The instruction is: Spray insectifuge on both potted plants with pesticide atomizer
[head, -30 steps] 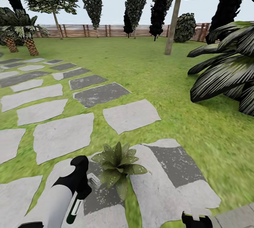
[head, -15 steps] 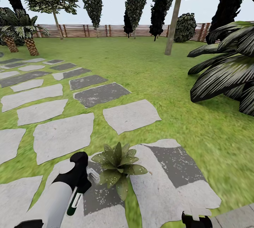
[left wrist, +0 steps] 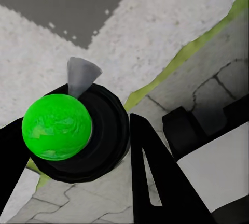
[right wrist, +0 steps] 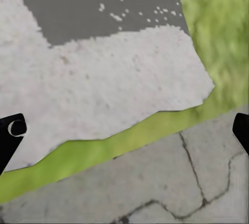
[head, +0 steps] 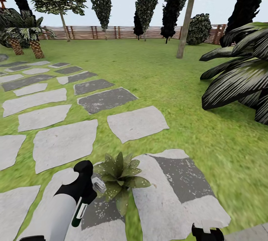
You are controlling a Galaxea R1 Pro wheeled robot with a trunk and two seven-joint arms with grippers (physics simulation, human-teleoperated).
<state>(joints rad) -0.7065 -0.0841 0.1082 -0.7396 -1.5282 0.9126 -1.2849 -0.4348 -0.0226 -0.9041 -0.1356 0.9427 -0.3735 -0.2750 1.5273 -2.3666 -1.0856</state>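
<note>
Fingers: left gripper (left wrist: pixel 78 146) clamped on atomizer (left wrist: pixel 58 126); right gripper (right wrist: pixel 124 125) spread, empty. Pickup done; spraying plant (head: pixel 118 177) pending (second plant unseen).

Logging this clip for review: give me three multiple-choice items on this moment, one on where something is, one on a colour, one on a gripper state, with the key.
1. Where does the potted plant stand?
A. on the pale stepping stones just ahead of the left arm
B. against the wooden fence
C. under the palm with the scaly brown trunk

2. What colour is the rounded body of the atomizer seen from the left wrist?
A. red
B. bright green
C. yellow

3. What state is the left gripper in?
A. open and holding nothing
B. shut on the atomizer
C. shut on a leaf

Key:
1 A: the rosette sits on the stepping stones, next to the atomizer's nozzle.
2 B: a bright green ball sits in a black collar.
3 B: the dark fingers flank the atomizer.
</note>
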